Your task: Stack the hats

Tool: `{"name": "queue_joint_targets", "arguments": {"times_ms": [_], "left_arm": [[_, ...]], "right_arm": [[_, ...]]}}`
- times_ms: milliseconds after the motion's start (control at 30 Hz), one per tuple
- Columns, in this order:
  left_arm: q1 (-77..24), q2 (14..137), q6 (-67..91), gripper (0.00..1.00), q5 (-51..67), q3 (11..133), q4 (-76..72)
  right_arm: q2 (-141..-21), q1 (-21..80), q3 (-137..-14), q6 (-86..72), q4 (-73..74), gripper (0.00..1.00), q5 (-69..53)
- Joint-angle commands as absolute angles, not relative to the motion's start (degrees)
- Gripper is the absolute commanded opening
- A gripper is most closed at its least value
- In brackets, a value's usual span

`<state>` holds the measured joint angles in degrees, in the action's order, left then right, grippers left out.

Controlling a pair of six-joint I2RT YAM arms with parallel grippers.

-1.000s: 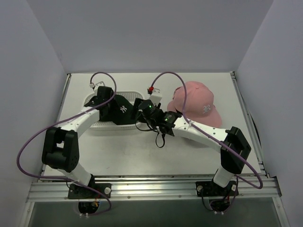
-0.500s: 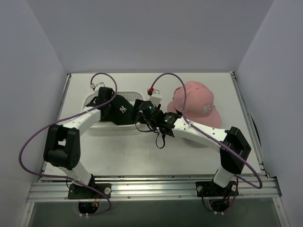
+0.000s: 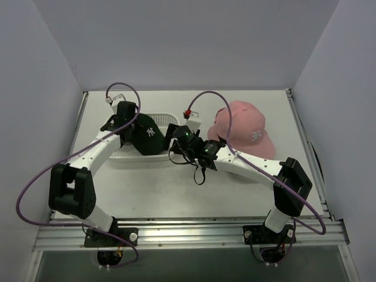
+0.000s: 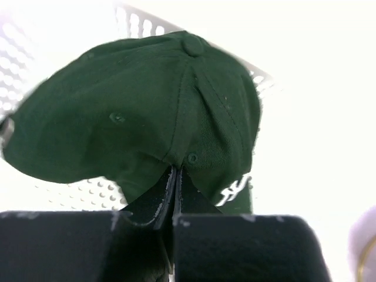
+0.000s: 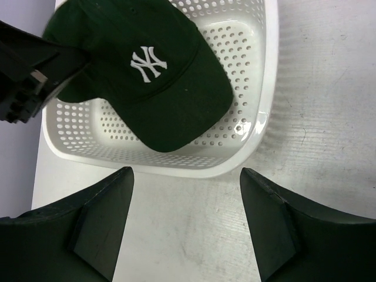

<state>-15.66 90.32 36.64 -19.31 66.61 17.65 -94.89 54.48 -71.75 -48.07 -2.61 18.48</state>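
Top view: the dark green cap [image 3: 147, 136] sits centre left over the white basket [image 3: 124, 154], with the left jaws at its crown. The pink cap [image 3: 244, 132] rests well apart on the desk [image 3: 176, 188], upper right.

Left wrist view: those jaws are pressed together, pinching the crown of the dark green cap [image 4: 147, 117].

Right wrist view: the right jaws stand spread and empty, low in the frame beneath the white basket [image 5: 249, 88] and the dark green cap [image 5: 153, 76].

Nothing looks stacked yet; the dark green cap apparently has to go onto the pink cap.

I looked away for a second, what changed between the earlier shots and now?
The left gripper closed on the dark green cap and drew it slightly left over the white basket. The right gripper, open near the basket, and the pink cap stayed put.
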Motion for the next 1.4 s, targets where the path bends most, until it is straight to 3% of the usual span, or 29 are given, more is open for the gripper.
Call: {"name": "queue_joint_targets", "arguments": {"times_ms": [0,367,533,900,1367], "left_arm": [[-15.6,86.7,37.4,0.02,-20.7,70.6,18.2],[-15.2,84.3,38.3,0.02,-19.5,80.0,26.9],[-15.1,83.4,37.4,0.02,-19.7,83.8,28.4],[-15.1,76.8,38.7,0.02,-19.7,85.5,29.5],[-15.2,70.1,37.2,0.02,-15.2,86.5,32.0]], "right_arm": [[-92.1,54.8,-71.1,-48.7,-3.8,0.69,18.7],[-89.7,55.0,-68.8,-45.1,-12.8,0.73,12.7],[-90.2,55.2,-71.8,-42.9,-10.2,0.73,12.5],[-84.4,53.7,-64.6,-60.7,-19.6,0.72,11.8],[-92.5,55.5,-61.6,-72.8,-39.5,0.73,5.1]]}}
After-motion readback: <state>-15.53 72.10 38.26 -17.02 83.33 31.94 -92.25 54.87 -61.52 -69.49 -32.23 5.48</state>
